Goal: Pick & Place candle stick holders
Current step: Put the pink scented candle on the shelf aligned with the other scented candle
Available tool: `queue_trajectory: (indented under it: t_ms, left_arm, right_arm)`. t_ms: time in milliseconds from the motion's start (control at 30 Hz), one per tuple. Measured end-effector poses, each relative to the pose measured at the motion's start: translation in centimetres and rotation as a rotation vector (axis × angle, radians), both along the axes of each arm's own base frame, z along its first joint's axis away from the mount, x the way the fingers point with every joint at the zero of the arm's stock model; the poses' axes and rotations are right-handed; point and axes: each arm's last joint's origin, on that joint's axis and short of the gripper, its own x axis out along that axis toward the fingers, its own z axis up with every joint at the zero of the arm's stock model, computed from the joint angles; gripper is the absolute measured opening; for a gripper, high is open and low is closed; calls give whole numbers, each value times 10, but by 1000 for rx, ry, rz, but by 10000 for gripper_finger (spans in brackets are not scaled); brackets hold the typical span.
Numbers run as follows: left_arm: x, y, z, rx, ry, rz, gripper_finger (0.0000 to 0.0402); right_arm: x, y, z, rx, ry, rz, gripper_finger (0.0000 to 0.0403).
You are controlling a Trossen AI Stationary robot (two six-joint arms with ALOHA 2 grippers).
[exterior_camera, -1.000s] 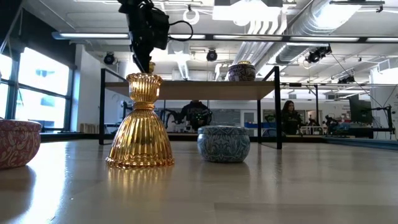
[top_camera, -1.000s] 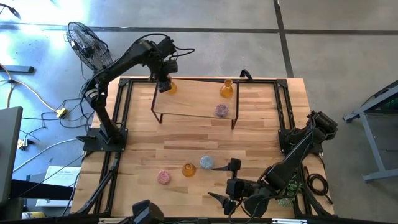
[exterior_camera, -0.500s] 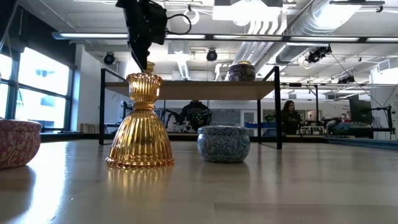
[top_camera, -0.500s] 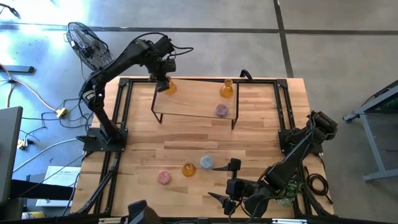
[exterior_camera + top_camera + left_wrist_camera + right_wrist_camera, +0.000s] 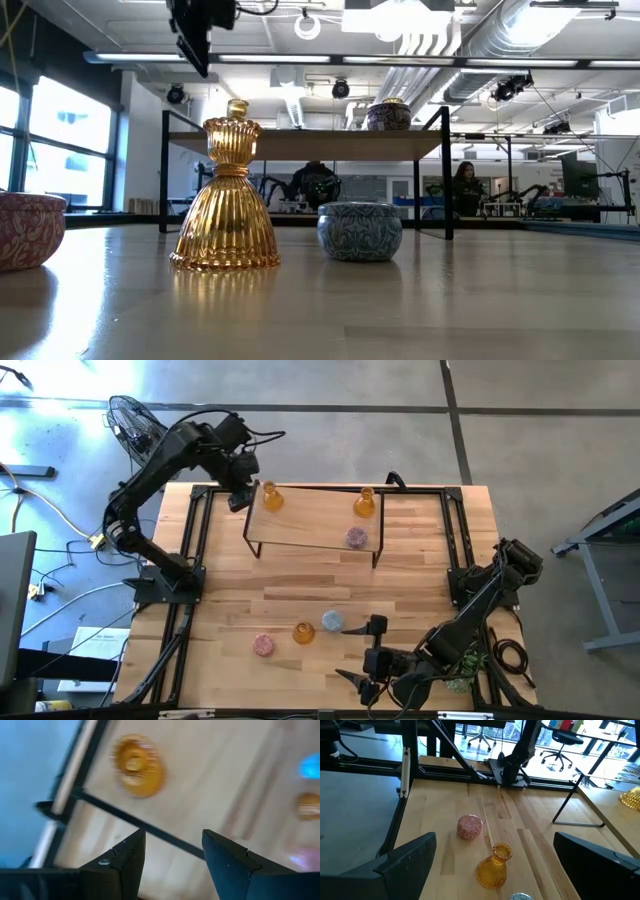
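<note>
Three glass candle stick holders and three round patterned tins stood in two groups of three. On the raised shelf point(image 5: 300, 535) at the far side of the wooden table point(image 5: 230, 590), one amber flask-shaped holder point(image 5: 272, 498) stood at the left end, a second amber holder point(image 5: 364, 503) near the right end, and a mauve round tin point(image 5: 356, 538) by the shelf's front edge. Down on the table's near part a pink round tin point(image 5: 263, 645), a third amber flask-shaped holder point(image 5: 304, 632) and a light blue round tin point(image 5: 332, 622) sat in a loose row, each apart from the next.

The left gripper point(image 5: 240, 495) hung in the air just beside the shelf's left end, close to the amber holder there but not touching it. In the left wrist view its two dark fingers point(image 5: 125, 862) were spread with nothing between them, and that holder showed beyond them, blurred.

The right gripper point(image 5: 365, 655) hung in the air at the near edge of the table, to the right of the light blue tin, its fingers point(image 5: 410, 857) set wide apart and empty. A small green potted plant point(image 5: 462, 660) sat near the table's right front corner, partly behind the right arm.
</note>
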Motion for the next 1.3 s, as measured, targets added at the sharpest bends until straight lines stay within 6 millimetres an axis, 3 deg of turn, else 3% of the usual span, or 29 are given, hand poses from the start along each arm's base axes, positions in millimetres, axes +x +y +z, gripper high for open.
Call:
queue_trajectory:
  t_ms: [267,633,767,1000,1167,1300]
  left_arm:
    - [-13,-20,14,-116,-151,-29,193]
    - [7,-44,13,-113,-119,-118,207]
    - [15,-53,15,-137,-180,-211,241]
    - [20,-69,18,-285,-323,-494,337]
    - [24,-82,18,-292,-300,-547,386]
    - [28,-95,17,-335,-270,-542,397]
  right_arm:
    - [0,1,0,4,9,19,398]
    - [-1,0,-2,-17,30,20,398]
    - [-1,0,-2,-16,32,24,398]
    - [-1,0,-3,-9,40,40,398]
    - [-1,0,-4,-17,49,40,398]
    - [-2,-1,-5,-23,58,39,398]
